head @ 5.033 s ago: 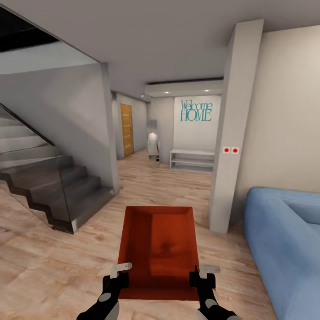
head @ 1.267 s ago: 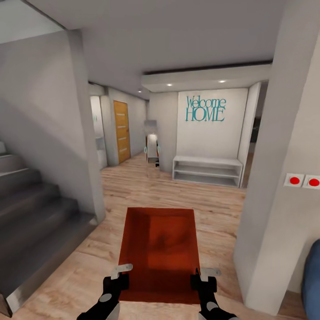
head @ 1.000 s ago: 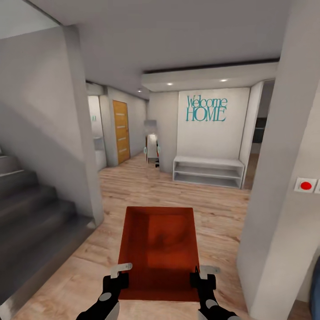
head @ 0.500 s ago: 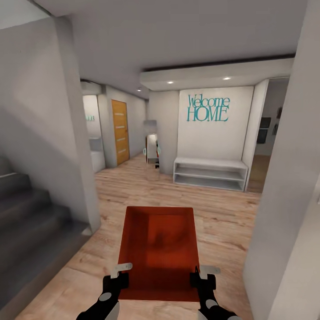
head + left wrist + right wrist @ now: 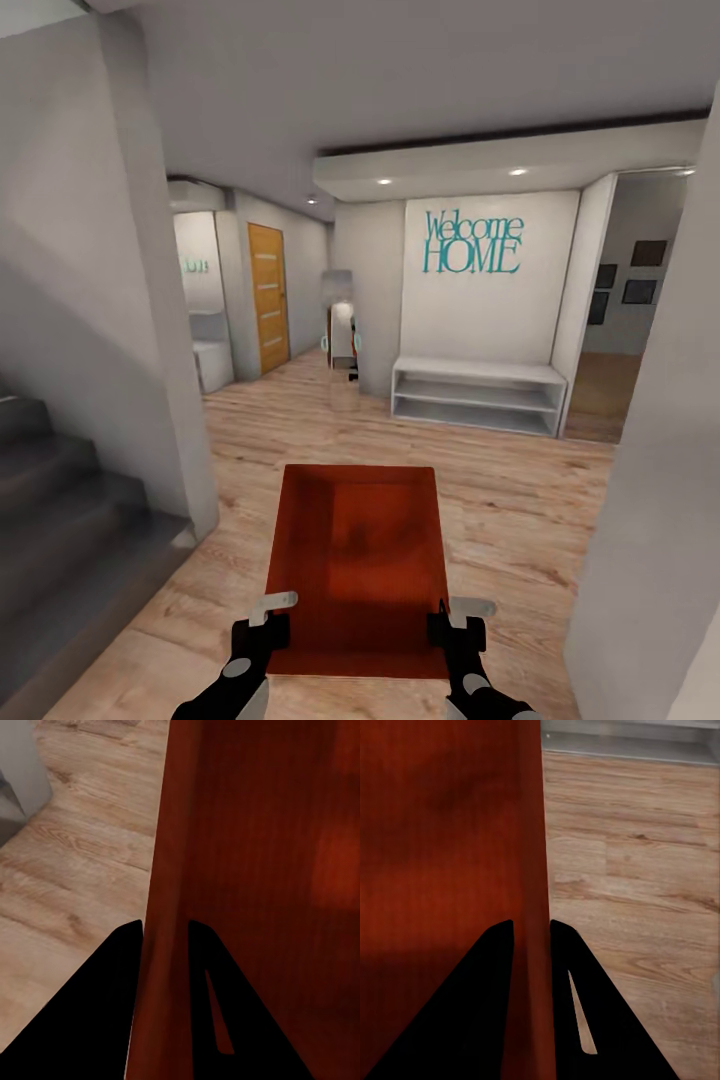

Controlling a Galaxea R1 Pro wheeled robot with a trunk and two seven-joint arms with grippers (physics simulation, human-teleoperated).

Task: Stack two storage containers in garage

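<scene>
Nearest the head camera, the left gripper (image 5: 272, 612) and the right gripper (image 5: 455, 615) carry one orange-red storage container (image 5: 358, 560) between them, level and open side up, above the light wood-plank floor (image 5: 510, 510). The left gripper pinches the container's left wall near its near corner; in the left wrist view its two dark fingers (image 5: 112, 1012) sit one on each side of that thin wall (image 5: 161, 945), pressed against it. The right gripper pinches the right wall in the same way, and the right wrist view shows its fingers (image 5: 487, 997) straddling the wall's edge (image 5: 534, 930) with plank floor beyond. The container's inside is bare, with a darker smudge on its flat bottom. To the left, dark grey stairs (image 5: 60, 520) run beside a pale grey wall (image 5: 90, 300); at the right edge a pale pillar (image 5: 660, 520) stands close. Farther on, a low white shelf unit (image 5: 478, 394) sits against a white wall bearing teal "Welcome HOME" lettering (image 5: 471, 243). Left of it a hallway leads back to an orange wooden door (image 5: 268, 297).
</scene>
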